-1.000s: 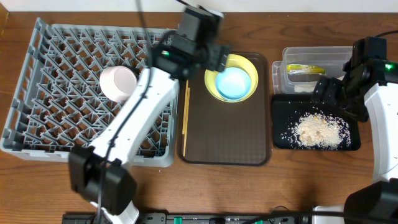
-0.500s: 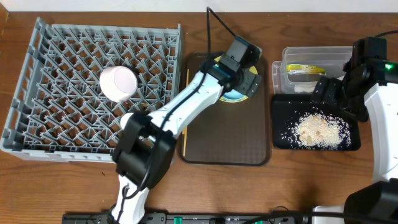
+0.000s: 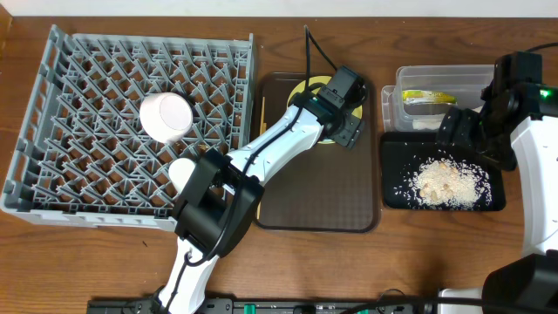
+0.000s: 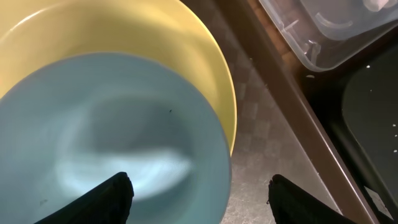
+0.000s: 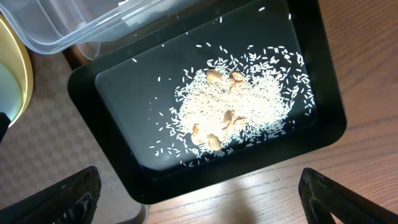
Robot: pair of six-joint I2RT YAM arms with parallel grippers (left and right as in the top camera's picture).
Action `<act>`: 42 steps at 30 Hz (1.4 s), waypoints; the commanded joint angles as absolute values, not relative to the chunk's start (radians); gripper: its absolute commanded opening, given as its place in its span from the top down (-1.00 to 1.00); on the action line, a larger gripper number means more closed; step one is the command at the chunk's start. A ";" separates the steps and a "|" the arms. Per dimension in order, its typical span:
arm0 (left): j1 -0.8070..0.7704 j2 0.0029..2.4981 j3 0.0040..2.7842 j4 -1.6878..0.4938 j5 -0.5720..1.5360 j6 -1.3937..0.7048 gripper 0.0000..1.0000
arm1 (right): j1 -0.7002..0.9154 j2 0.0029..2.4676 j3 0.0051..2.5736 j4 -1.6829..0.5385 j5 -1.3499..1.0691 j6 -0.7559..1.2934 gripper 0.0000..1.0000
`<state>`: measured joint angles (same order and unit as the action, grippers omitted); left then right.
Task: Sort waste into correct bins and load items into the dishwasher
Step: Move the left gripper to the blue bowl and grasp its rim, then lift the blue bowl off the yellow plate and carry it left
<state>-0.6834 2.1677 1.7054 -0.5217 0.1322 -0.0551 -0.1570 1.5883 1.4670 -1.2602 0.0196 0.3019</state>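
A light-blue bowl point(image 4: 112, 130) sits in a round yellow plate point(image 4: 211, 68) at the back of the brown tray point(image 3: 318, 196). My left gripper point(image 3: 336, 109) is open just above them. In the left wrist view point(image 4: 199, 193) one finger is over the bowl's inside and the other over the tray, straddling the bowl's rim. My right gripper point(image 3: 475, 135) is open and empty above the black tray point(image 5: 93, 93) that holds rice scraps point(image 5: 242, 112). The grey dish rack point(image 3: 87, 78) holds a white bowl point(image 3: 166, 116). Chopsticks point(image 3: 261, 122) lie along the brown tray's left edge.
The clear tub point(image 3: 440, 78) behind the black tray holds a green-and-yellow wrapper point(image 3: 427, 98) and a white napkin point(image 3: 425, 122). A small white round thing point(image 3: 181, 172), perhaps the cup, shows in the rack beside my left arm's elbow.
My left arm has swung from the rack's edge to the right and come down over the blue bowl and yellow plate. The right arm has not moved.
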 commanded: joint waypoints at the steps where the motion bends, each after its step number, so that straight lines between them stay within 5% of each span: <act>1: -0.682 2.172 1.670 -0.526 0.084 -0.057 -0.45 | -0.176 1.568 1.472 -1.261 0.033 0.294 -0.99; 18: -0.679 2.172 1.640 -0.575 -0.019 -0.041 -0.24 | -0.176 1.568 1.472 -1.265 0.033 0.294 -0.99; 23: -0.679 2.172 1.640 -0.587 -0.039 -0.038 0.03 | -0.176 1.568 1.472 -1.265 0.033 0.294 -0.98; 42: -0.678 2.172 1.640 -0.594 -0.038 -0.038 0.48 | -0.176 1.568 1.472 -1.268 0.033 0.294 -0.98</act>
<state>-0.6827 2.1677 1.6535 -0.5873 -0.0265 -0.0448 -0.1570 1.5883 1.4670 -1.2655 0.0196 0.3019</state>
